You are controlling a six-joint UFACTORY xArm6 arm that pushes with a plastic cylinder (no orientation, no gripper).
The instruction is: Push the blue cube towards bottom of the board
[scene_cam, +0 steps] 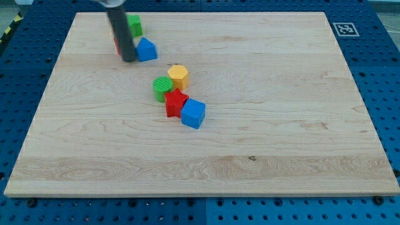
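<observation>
The blue cube (193,113) sits near the middle of the wooden board (281,125), touching a red star-shaped block (175,101) on its upper left. My tip (129,59) is near the view's top left, well away from the blue cube, up and to the left of it. The tip stands just left of a blue triangular block (147,49). A green block (134,25) lies right of the rod, and a red block (116,44) is mostly hidden behind the rod.
A green round block (163,88) and a yellow hexagonal block (179,75) lie just above the red star. A black-and-white marker tag (344,29) sits off the board's top right corner. Blue pegboard surrounds the board.
</observation>
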